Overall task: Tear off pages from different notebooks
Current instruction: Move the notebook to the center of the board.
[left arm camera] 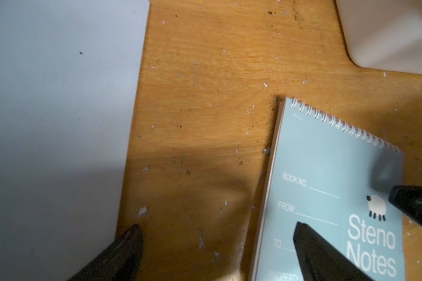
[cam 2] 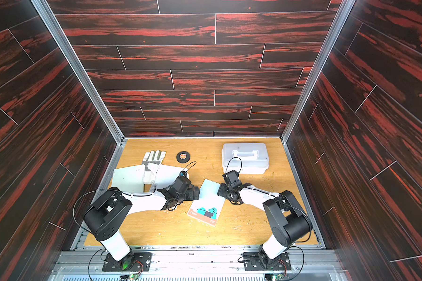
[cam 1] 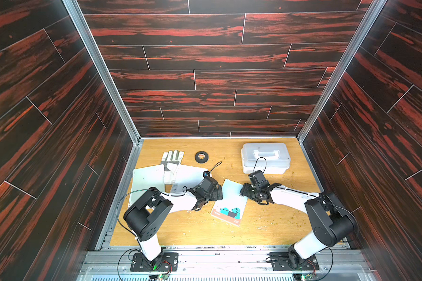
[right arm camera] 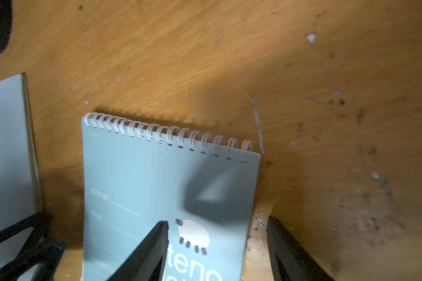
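Observation:
A small spiral-bound notebook (cam 1: 229,204) with a pale blue cover, teal shapes and a coral band lies shut mid-table. Its pages show only as a stack edge (left arm camera: 268,194). My left gripper (left arm camera: 217,233) is open low over the notebook's left edge, with one finger (left arm camera: 319,253) above the cover and the other over bare wood. My right gripper (right arm camera: 218,226) is open at the right edge, straddling it with one finger (right arm camera: 156,240) over the cover. Two larger notebooks lie at the left, a grey-green one (cam 1: 148,178) and a white one (cam 1: 190,176).
A white-and-grey glove (cam 1: 172,165) lies across the two large notebooks. A black tape roll (cam 1: 201,157) sits behind them. A translucent plastic box (cam 1: 266,158) with a handle stands at the back right, close behind my right wrist. Paper crumbs dot the wooden table (cam 1: 195,228).

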Robot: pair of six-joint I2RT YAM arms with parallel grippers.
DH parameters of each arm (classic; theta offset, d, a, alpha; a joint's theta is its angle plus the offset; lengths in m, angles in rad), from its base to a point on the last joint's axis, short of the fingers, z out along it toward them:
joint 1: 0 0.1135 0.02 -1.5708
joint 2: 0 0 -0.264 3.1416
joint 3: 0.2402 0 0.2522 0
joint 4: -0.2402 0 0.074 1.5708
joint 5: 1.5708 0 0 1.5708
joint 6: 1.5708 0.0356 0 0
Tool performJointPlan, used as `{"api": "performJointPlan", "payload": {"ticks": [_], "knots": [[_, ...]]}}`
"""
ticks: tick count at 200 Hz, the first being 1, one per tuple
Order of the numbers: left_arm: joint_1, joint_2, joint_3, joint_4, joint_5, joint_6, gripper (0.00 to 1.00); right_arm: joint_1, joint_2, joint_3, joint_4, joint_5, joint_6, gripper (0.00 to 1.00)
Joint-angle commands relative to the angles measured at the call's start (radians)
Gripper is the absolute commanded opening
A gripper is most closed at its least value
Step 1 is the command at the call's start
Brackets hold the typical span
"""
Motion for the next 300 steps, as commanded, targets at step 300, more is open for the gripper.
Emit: {"api": "performJointPlan", "payload": {"ticks": [300], "knots": [[0.076,-0.167,-0.089,-0.272,0.143,0.019,0.94,0.183,-0.007,0.085,-0.209,0.006,-0.302,0.66]]}}
